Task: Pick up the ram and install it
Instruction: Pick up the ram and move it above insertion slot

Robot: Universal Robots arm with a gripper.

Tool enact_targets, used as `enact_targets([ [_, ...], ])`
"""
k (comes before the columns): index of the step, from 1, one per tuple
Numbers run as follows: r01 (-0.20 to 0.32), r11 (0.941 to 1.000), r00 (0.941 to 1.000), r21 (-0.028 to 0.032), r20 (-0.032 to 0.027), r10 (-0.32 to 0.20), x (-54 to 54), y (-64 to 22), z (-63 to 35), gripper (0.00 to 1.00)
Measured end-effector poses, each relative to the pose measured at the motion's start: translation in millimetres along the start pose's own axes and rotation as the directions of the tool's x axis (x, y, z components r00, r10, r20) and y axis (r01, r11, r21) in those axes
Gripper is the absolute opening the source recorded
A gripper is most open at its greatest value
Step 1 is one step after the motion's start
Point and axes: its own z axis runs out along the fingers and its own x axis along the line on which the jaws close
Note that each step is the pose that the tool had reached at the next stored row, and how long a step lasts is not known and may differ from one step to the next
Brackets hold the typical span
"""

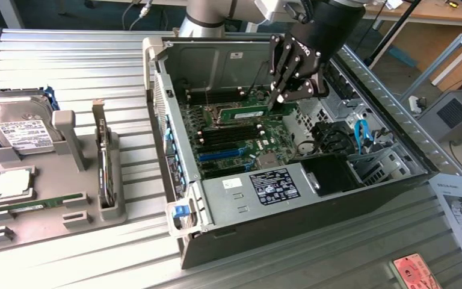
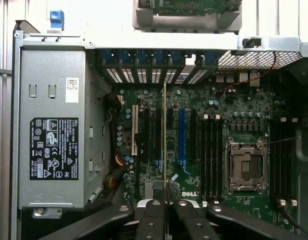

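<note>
The gripper [image 1: 278,99] sits right of centre in the upper part of the exterior view, inside the open computer case [image 1: 215,54]; its fingers are pinched narrow on one end of the ram [image 1: 247,112], which juts out level towards the exterior view's left, above the motherboard [image 1: 239,147]; in the wrist view the ram [image 2: 165,130] is a thin edge-on line running out from between the fingers [image 2: 151,216] across the board, with the power supply [image 2: 54,145] to one side and the processor socket [image 2: 246,167] to the other; a grey tray [image 1: 64,129] with a hard drive [image 1: 18,129] lies at the exterior view's lower left
</note>
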Motion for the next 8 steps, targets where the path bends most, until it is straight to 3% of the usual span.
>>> enact_targets([
  [8, 0.000, 1.0000, 1.0000, 0.0000, 0.0000, 0.000, -14.6, -1.2, 0.1, 0.12],
])
